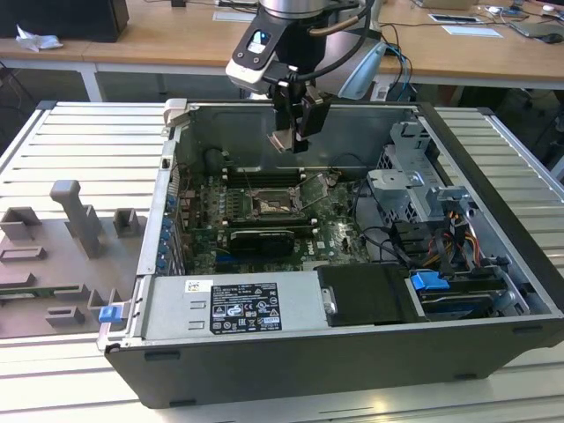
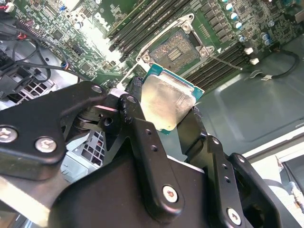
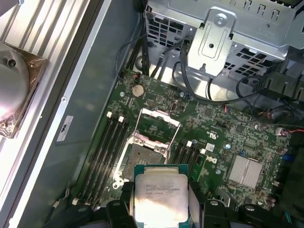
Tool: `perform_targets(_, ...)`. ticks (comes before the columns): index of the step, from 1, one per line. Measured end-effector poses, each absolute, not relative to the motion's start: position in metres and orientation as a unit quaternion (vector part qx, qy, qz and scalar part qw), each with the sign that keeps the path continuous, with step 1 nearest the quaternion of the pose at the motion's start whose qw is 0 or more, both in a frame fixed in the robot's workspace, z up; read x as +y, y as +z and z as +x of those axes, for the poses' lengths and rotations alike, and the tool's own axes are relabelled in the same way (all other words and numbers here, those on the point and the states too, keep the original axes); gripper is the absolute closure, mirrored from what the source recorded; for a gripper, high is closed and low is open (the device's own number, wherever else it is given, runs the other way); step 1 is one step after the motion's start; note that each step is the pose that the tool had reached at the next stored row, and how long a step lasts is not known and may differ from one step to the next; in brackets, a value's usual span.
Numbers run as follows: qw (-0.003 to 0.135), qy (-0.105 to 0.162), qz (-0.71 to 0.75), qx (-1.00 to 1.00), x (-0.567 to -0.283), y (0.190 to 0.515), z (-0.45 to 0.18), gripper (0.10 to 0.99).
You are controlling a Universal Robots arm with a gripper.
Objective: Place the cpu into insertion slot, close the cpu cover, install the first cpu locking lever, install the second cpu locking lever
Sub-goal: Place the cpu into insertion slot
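One arm (image 1: 295, 22) hangs down into the open case (image 1: 352, 374), pincer (image 1: 294, 137) pinching the cpu (image 2: 167, 102) above the insertion slot (image 3: 142, 159).

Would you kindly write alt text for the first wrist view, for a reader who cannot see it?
The end effector grips the cpu, silvery face to the camera, above a green motherboard. Beyond it the insertion slot lies bare, its cover open, with memory slots on both sides.
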State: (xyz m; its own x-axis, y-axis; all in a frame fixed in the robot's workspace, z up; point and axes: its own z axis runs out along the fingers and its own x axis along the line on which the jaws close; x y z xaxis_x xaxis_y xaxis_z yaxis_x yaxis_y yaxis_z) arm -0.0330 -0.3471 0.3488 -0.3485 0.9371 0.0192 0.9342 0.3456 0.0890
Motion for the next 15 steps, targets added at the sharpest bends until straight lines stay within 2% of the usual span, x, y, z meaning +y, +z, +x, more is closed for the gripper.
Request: perform_targets(15, 0.02, 0.041, 0.614, 0.788, -0.3469, 0.3456, -0.0334, 0.545)
